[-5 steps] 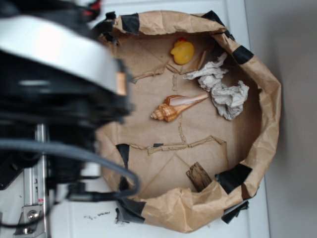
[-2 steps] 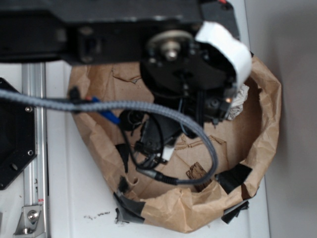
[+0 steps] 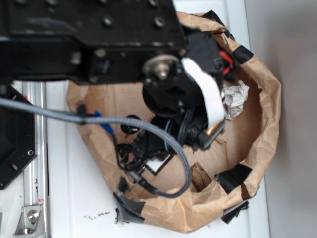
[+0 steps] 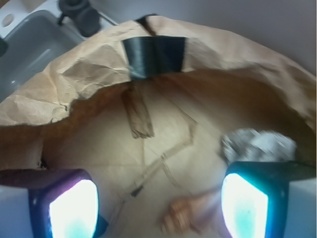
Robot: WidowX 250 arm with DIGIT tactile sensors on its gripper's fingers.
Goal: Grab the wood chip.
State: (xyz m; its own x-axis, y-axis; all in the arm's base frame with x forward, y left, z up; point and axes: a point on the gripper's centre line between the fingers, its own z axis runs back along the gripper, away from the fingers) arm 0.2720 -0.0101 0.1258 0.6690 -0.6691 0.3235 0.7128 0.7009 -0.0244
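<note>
Your gripper [image 4: 158, 198] hangs with fingers spread wide, pinching nothing; the wood chip [image 4: 137, 117] lies ahead against the paper wall [image 4: 64, 94] (just under the black tape [image 4: 154, 55]), seashell [image 4: 190, 212] between the fingertips.

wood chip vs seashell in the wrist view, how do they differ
The wood chip is a flat, dark brown strip lying far off by the paper wall under the black tape; the seashell is a rounded, orange-tan spiral, blurred, low in the frame between the fingers. The seashell looks larger, though it sits nearer the camera. Both rest on the brown paper floor, ungrasped.
</note>
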